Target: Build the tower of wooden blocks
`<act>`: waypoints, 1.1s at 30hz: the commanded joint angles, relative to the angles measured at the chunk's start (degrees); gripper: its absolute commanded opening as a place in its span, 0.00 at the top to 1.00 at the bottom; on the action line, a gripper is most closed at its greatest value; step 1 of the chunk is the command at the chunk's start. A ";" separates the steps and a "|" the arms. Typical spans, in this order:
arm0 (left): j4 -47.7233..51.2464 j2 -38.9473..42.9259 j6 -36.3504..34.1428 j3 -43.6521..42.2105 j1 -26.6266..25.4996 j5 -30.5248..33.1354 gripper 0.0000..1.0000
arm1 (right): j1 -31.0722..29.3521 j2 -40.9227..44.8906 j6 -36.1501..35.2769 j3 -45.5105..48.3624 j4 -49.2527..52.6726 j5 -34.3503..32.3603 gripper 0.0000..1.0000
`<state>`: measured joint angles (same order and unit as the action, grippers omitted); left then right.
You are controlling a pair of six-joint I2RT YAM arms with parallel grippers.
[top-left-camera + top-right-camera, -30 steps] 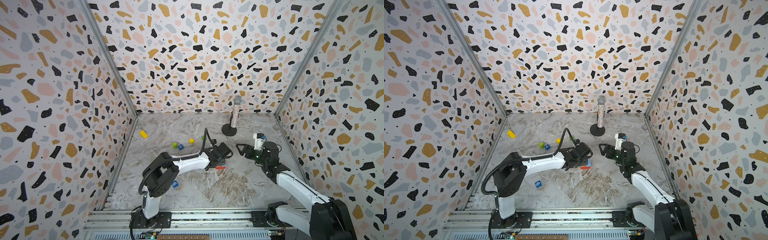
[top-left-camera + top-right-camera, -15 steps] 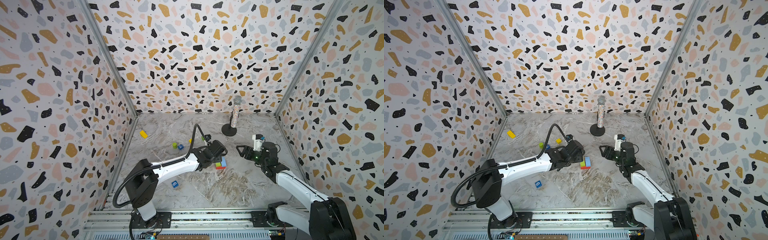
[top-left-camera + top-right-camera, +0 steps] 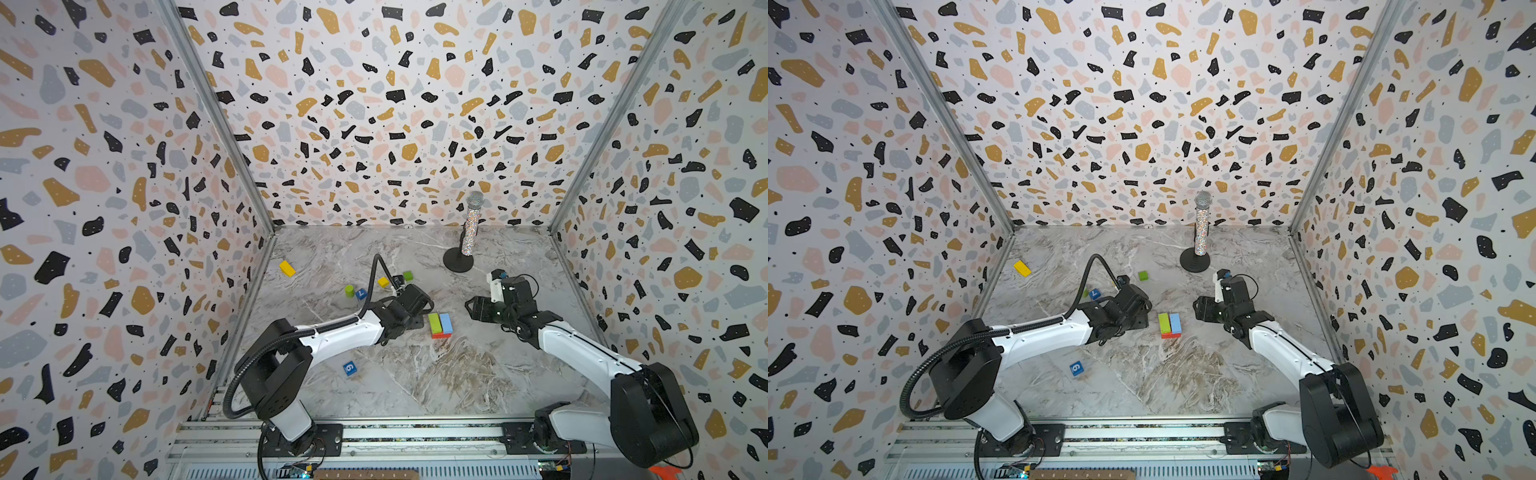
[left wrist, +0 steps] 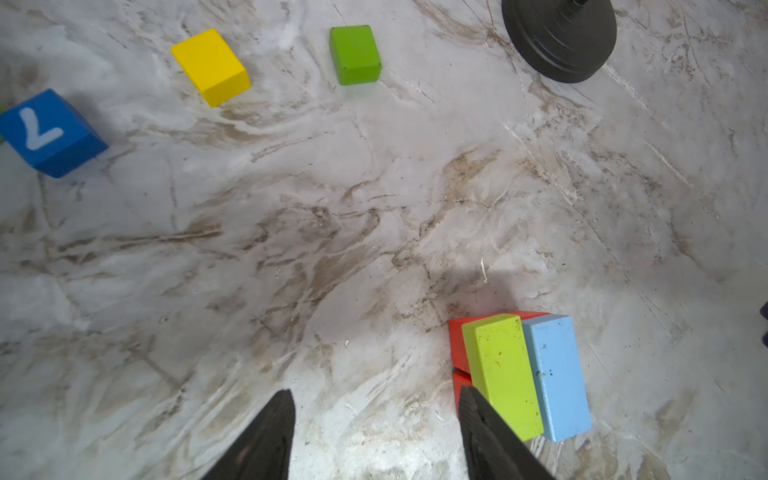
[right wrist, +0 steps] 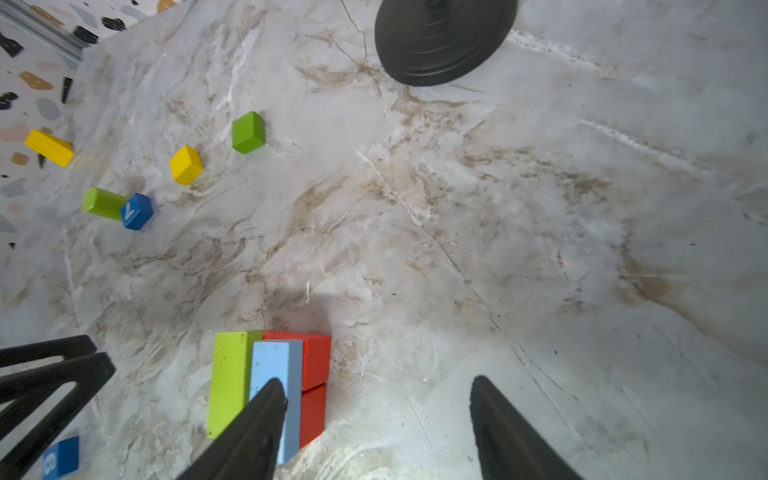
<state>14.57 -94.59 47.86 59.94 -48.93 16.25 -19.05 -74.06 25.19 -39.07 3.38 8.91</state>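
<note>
Claws: left claw (image 4: 374, 390) jaws apart, empty, one finger just beside the lime green wooden brick (image 4: 503, 374). The right claw (image 5: 378, 379) is also spread and empty, on the stack's other side.

Position: the tower (image 3: 439, 325) stands mid-table between them. Two red wooden bricks (image 4: 457, 340) lie below, with the green brick and a light blue wooden brick (image 4: 555, 374) side by side on top.

Risk 1: a sideways swing of either claw could clip the top pair and slide it off the red base.

Risk 2: the next block must bridge two loose bricks, so an off-centre placing could spread or tip them.

Remaining stock, e.g. the dark blue numbered cube (image 4: 50, 133) and the yellow wooden cube (image 4: 210, 66), lies well apart from the stack.
</note>
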 commanded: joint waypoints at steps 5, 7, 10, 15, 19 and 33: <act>-4.94 -3.61 -1.53 1.61 -0.17 -2.73 0.37 | -0.10 -1.66 -1.96 -1.18 3.25 -2.61 0.28; -5.42 -4.32 -1.28 1.71 -0.18 -2.80 0.37 | -0.19 -2.44 -2.14 -1.11 3.15 -1.99 0.28; -6.17 -5.11 -1.10 1.69 -0.14 -3.03 0.38 | -0.59 -3.52 -2.55 -1.01 2.57 -1.35 0.28; -7.81 -6.12 -0.57 1.55 -0.12 -3.60 0.41 | -1.93 -5.03 -2.85 -1.27 2.20 -1.24 0.28; -8.31 -7.24 -0.39 2.16 -0.13 -3.89 0.44 | -3.09 -5.45 -3.16 -1.36 2.08 -1.80 0.28; -9.47 -10.20 0.21 2.89 -0.32 -4.55 0.47 | -5.54 -10.12 -3.62 -4.24 2.36 -1.14 0.28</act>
<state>6.52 -104.29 47.62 61.93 -48.93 12.32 -23.94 -83.99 22.37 -41.10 4.97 7.51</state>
